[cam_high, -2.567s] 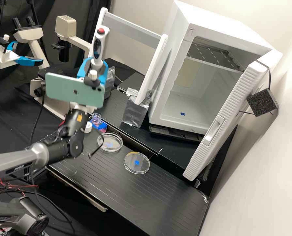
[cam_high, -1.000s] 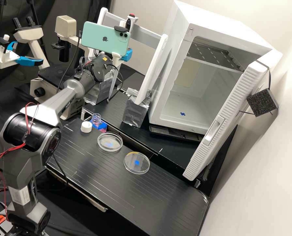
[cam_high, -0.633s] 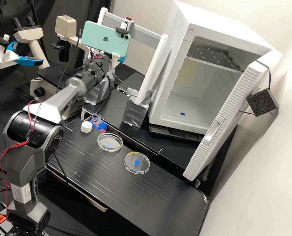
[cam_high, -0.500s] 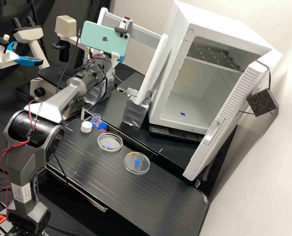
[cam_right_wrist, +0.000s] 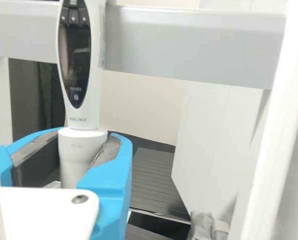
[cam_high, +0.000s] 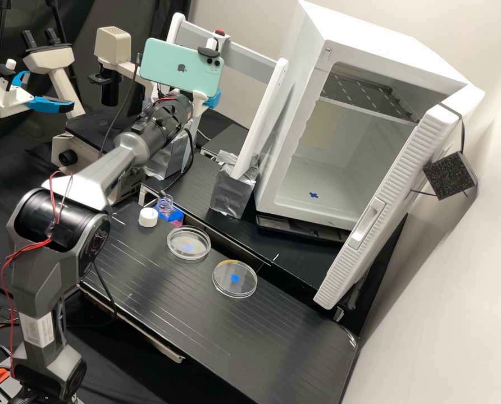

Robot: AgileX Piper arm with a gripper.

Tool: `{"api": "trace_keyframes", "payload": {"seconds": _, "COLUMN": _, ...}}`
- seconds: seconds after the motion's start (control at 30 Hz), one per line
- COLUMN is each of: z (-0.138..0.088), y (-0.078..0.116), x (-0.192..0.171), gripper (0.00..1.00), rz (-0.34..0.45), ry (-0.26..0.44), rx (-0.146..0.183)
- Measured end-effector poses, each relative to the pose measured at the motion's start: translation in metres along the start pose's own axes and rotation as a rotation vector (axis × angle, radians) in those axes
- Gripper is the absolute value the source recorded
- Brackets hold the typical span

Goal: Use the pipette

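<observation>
Pipette (cam_right_wrist: 78, 115), white plastic with a long dark display, stands near upright in the wrist view, in front of the grey crossbar (cam_right_wrist: 189, 50) of a white rack. The end effector (cam_right_wrist: 87, 134) is around it just below the handle, one dark pad at each side; whether it is closed on it I cannot tell. Whether the pipette hangs on the crossbar I cannot tell either. Close by runs a broad white upright (cam_right_wrist: 271, 160), so sideways room looks tight; backing straight off from the crossbar seems the safer way out.

In the high view, the pipette's red button shows at the crossbar, beyond the mint-green phone (cam_high: 180, 66) on the arm. The clear bottle with pink liquid (cam_high: 165, 203) is already uncapped, its white round cap (cam_high: 147, 217) just beside it on the black ribbed desk (cam_high: 250, 336). Two clear round dishes, one nearer the bottle (cam_high: 188, 243) and one farther along (cam_high: 235, 279), stand apart. Parking the pipette looks done; whether drawing and dispensing are left, I cannot tell. A route to the bottle would need to clear its open neck and the desk's raised back edge.
</observation>
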Motion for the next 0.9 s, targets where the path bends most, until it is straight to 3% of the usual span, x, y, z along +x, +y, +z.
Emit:
{"api": "trace_keyframes", "payload": {"seconds": 0.3, "z": 0.002, "y": -0.001, "x": 0.0, "gripper": 1.0, "rz": 0.018, "ry": -0.006, "rx": -0.009}}
{"api": "trace_keyframes", "payload": {"seconds": 0.57, "z": 0.012, "y": -0.013, "x": -0.003, "gripper": 1.0, "rz": 0.011, "ry": -0.016, "rx": 0.013}}
{"api": "trace_keyframes", "payload": {"seconds": 0.7, "z": 0.019, "y": -0.02, "x": -0.019, "gripper": 1.0, "rz": 0.04, "ry": 0.002, "rx": 0.013}}
{"api": "trace_keyframes", "payload": {"seconds": 0.77, "z": 0.02, "y": -0.023, "x": -0.029, "gripper": 1.0, "rz": 0.056, "ry": 0.034, "rx": 0.034}}
{"api": "trace_keyframes", "payload": {"seconds": 0.83, "z": 0.023, "y": -0.026, "x": -0.046, "gripper": 1.0, "rz": 0.098, "ry": 0.07, "rx": 0.053}}
{"api": "trace_keyframes", "payload": {"seconds": 0.87, "z": 0.027, "y": -0.03, "x": -0.053, "gripper": 1.0, "rz": 0.12, "ry": 0.071, "rx": 0.035}}
{"api": "trace_keyframes", "payload": {"seconds": 0.9, "z": 0.027, "y": -0.028, "x": -0.063, "gripper": 1.0, "rz": 0.173, "ry": 0.087, "rx": 0.051}}
